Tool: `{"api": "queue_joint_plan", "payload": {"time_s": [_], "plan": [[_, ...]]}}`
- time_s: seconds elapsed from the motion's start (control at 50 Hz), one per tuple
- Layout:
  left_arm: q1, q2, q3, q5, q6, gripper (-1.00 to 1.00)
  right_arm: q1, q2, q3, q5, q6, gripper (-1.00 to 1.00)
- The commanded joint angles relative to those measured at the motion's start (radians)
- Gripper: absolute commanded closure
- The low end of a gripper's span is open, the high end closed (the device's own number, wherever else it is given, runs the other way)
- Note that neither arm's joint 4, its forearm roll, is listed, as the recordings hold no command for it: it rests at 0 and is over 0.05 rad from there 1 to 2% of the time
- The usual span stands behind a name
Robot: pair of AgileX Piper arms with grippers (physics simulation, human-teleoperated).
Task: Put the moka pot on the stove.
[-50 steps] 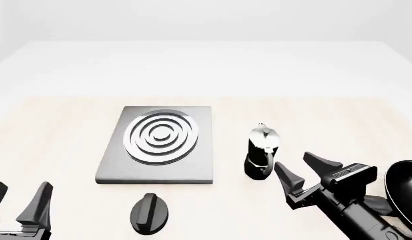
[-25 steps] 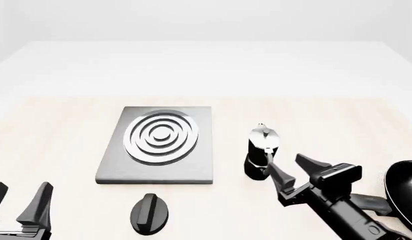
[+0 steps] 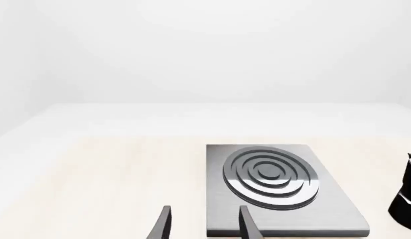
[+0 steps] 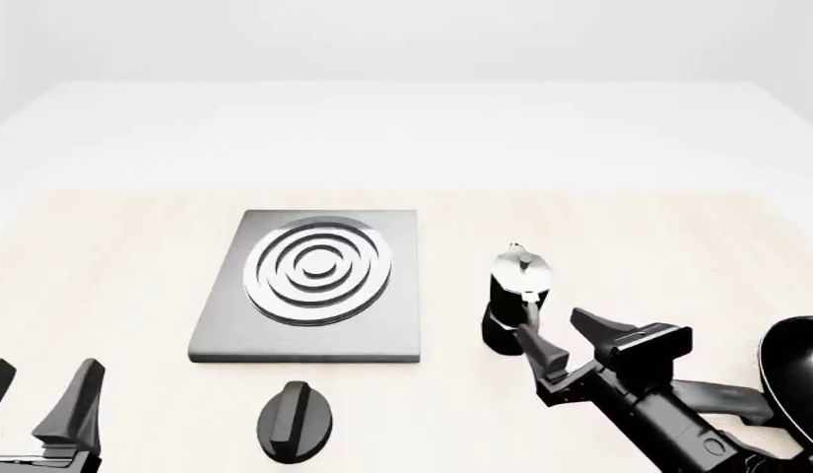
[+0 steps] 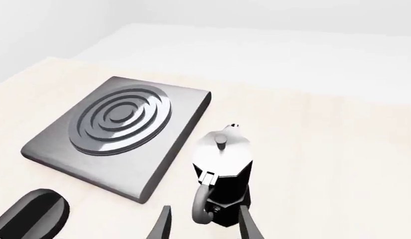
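Note:
The moka pot (image 4: 515,294) stands upright on the table, just right of the stove (image 4: 236,330), glossy black with a silvery lid. My right gripper (image 4: 556,327) is open at the pot's near right side. In the right wrist view the moka pot (image 5: 222,174) shows its handle turned toward the right gripper (image 5: 203,221), whose two fingertips (image 5: 164,214) reach to either side of the handle and lower body. The stove (image 5: 172,149) lies beyond, bare. My left gripper (image 4: 44,379) is open at the near left, far from the pot; in its wrist view the left gripper (image 3: 204,221) points at the stove (image 3: 332,214).
A black oval knob (image 4: 295,421) lies in front of the stove, also visible as the knob (image 5: 29,216). A black frying pan (image 4: 794,379) sits at the right edge, behind my right arm. The pot's edge (image 3: 408,199) shows in the left wrist view.
My right gripper has moved left and forward, closing on the moka pot's handle side. The pot, the stove and the left arm have not moved.

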State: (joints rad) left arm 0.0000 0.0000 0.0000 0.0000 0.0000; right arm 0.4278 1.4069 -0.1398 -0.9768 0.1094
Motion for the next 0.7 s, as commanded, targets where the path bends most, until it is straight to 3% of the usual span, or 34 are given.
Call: {"api": "queue_joint_plan", "payload": {"time_s": [0.02, 0.7], "plan": [[0.0, 0.0, 0.0, 0.0, 0.0, -1.0, 0.005, 0.06, -0.005, -0.044, 0.008, -1.0], [0.0, 0.0, 0.0, 0.0, 0.0, -1.0, 0.006, 0.187, -0.008, -0.15, 0.028, -1.0]]}}
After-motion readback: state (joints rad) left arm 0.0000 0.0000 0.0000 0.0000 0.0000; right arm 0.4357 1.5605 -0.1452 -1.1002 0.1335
